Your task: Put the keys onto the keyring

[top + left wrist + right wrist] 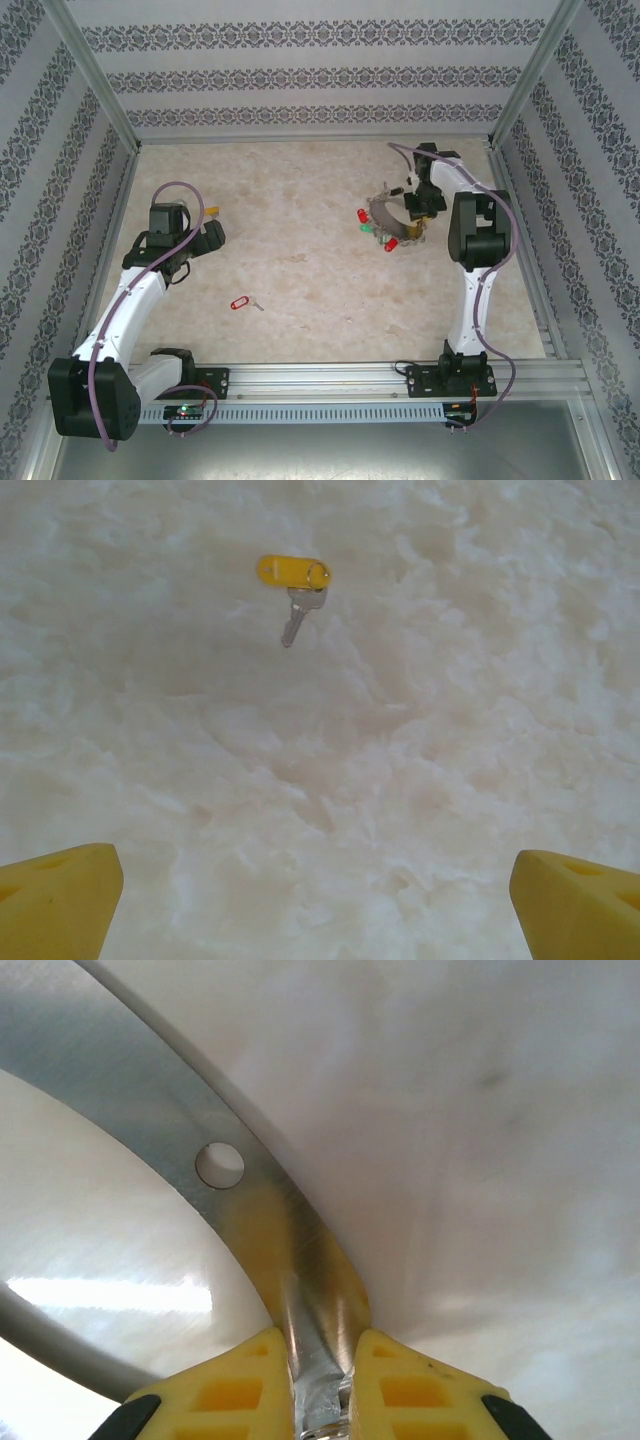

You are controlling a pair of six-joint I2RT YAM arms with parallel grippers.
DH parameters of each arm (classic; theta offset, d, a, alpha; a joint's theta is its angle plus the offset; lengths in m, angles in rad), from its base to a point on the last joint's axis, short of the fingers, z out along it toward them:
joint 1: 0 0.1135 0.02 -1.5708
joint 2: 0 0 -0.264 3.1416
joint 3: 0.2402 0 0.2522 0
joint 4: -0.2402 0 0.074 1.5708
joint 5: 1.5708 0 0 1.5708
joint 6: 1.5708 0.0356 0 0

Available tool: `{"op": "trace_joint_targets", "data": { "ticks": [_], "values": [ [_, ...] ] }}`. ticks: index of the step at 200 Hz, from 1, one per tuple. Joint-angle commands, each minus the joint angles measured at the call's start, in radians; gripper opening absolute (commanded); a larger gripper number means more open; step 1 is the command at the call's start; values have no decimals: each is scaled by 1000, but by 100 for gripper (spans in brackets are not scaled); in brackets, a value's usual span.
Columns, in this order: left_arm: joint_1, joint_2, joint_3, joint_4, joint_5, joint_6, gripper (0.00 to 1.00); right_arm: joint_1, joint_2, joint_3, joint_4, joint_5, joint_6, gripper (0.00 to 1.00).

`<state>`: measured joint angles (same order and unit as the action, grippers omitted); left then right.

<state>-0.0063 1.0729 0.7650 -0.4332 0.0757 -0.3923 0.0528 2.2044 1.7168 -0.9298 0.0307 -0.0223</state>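
Right gripper (pixel 320 1350) is clamping the keyring (pixel 265 1205), both yellow fingers (pixel 235 1385) pressing on its flat metal band (pixel 150 1070). In the wrist view the band's long axis is running from the jaws up and to the left, curving as it goes. A round hole (pixel 220 1165) is sitting partway along it.

From above, the ring is arcing leftward out of the gripper, toward the middle of the table (pixel 300 200), at the back right. Three tagged keys (pixel 391 244), two red and one green, are bunching along the ring's left side; cannot tell whether they are touching the table. Right wall (pixel 570 200) is standing near, behind the arm. Open tabletop is spreading left and forward.

Red key (pixel 240 300) is lying loose on that open stretch, front middle, long axis left-right, blade pointing right, well apart from the ring. Front rail (pixel 330 378) is running along the near edge.

Left gripper (pixel 318 890) is hanging wide open over the left side. Yellow key (pixel 292 571) is lying ahead of it, tag crosswise, blade pointing back toward the gripper and slightly left, bare table all round.
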Motion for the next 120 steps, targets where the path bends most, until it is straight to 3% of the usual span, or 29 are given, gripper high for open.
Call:
{"op": "trace_joint_targets", "data": {
  "ticks": [1,24,49,91,120],
  "values": [
    [-3,8,5,20,21,-16,100,42,-83,-68,14,-56,40,17],
    [-3,10,13,9,10,-5,100,44,-103,-80,-3,-69,82,30],
    [-3,13,12,11,9,-3,100,44,-106,-56,13,-55,16,40],
    [-3,11,15,4,-6,4,100,46,-26,27,-6,-85,-239,45],
    [-3,7,13,-2,-23,9,100,62,3,19,11,-87,-317,47]
  ]
}}
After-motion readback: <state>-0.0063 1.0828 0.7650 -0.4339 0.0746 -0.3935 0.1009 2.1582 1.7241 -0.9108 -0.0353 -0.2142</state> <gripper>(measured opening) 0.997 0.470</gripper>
